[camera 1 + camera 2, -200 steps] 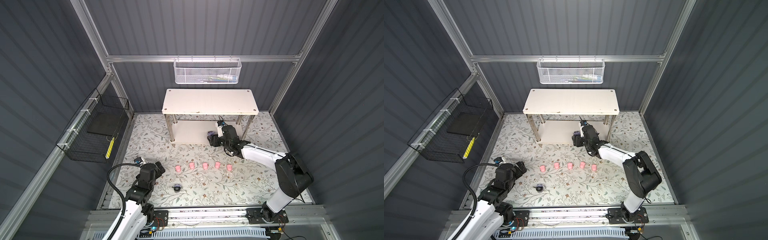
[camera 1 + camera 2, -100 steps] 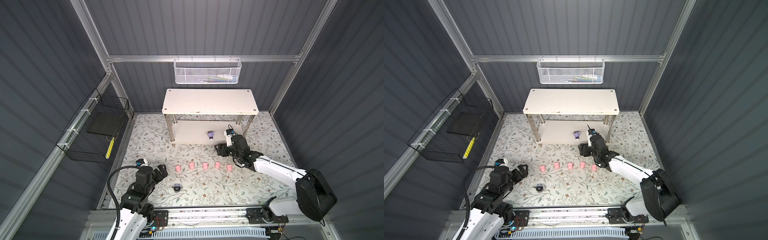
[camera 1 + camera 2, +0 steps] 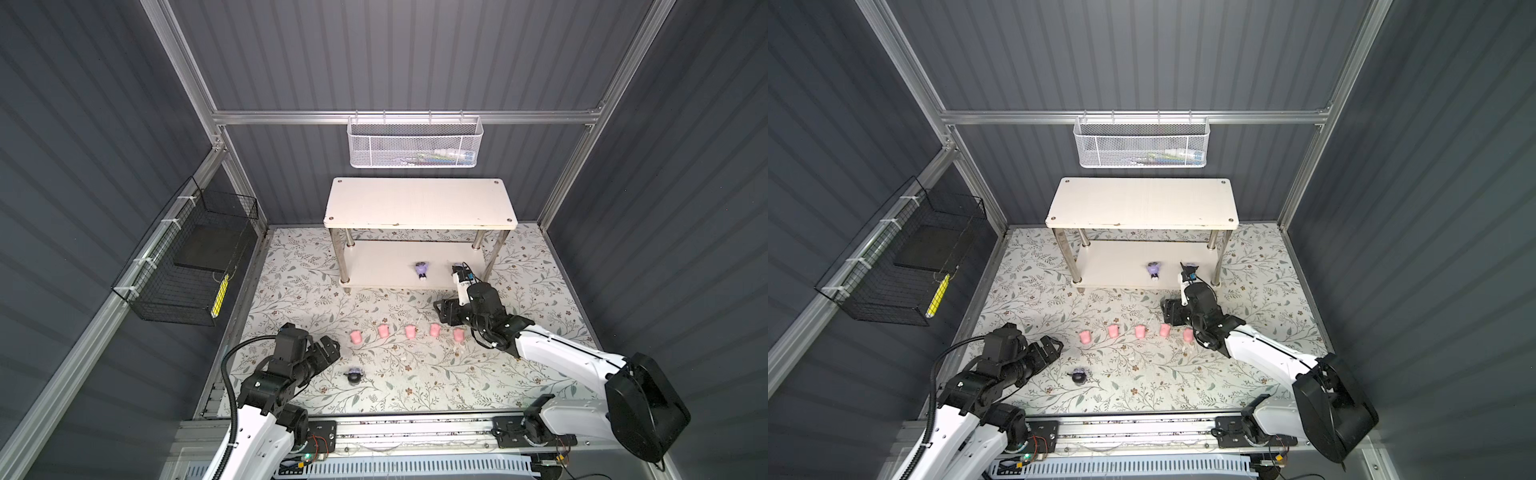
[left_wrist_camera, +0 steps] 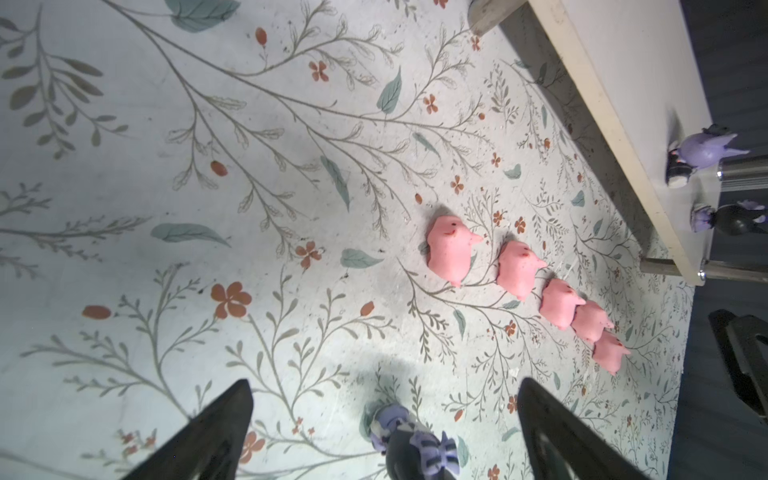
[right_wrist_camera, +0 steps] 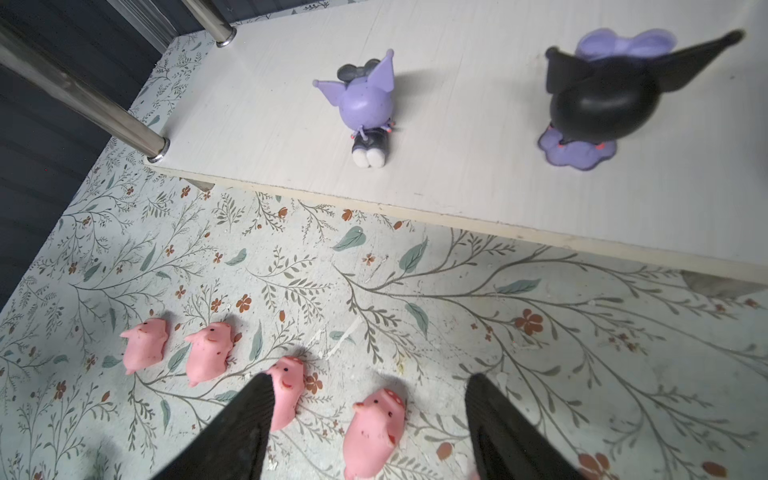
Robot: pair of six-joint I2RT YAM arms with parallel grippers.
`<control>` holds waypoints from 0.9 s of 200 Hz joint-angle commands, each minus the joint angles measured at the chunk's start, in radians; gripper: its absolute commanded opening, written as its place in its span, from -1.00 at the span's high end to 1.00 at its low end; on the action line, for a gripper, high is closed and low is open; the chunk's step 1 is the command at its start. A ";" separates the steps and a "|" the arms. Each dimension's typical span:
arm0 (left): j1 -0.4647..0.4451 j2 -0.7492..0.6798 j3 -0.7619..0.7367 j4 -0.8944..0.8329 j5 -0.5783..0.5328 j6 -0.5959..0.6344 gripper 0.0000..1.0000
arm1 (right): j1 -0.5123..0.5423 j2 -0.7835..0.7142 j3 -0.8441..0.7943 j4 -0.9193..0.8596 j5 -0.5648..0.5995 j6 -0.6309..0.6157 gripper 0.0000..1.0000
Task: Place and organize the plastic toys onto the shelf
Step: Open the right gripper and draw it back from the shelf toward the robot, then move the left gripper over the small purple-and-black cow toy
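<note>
Two lavender toys (image 5: 368, 108) near front edge of shelf (image 5: 266, 104), left tool (image 4: 384, 381) wide, right tool (image 5: 370, 376) spread empty by pink pigs (image 5: 374, 428)

White mesh basket (image 3: 413, 143), black wire basket (image 3: 183, 266), floral-print mat (image 3: 415, 374).

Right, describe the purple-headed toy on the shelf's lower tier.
The toy looks like smooth plastic: round lavender head, two pointed ears with knobbed tips, dark grey bow behind them, black body, white feet, tiny pink dots at the neck. It rests on the lower tier near the front edge, feet toward that edge; sitting or lying back, I cannot tell. Only the tier touches it; the black-headed toy stands apart.
</note>
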 commanded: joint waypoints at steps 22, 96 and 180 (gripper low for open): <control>-0.009 0.083 0.143 -0.155 0.038 -0.008 -0.99 | 0.004 -0.024 -0.018 0.034 0.008 -0.014 -0.50; -0.191 0.178 0.150 -0.066 -0.128 -0.056 -0.99 | 0.003 0.010 -0.025 0.099 0.000 -0.032 -0.51; -0.519 0.333 0.222 -0.052 -0.444 -0.146 -0.99 | 0.003 0.033 -0.007 0.097 0.000 -0.051 -0.52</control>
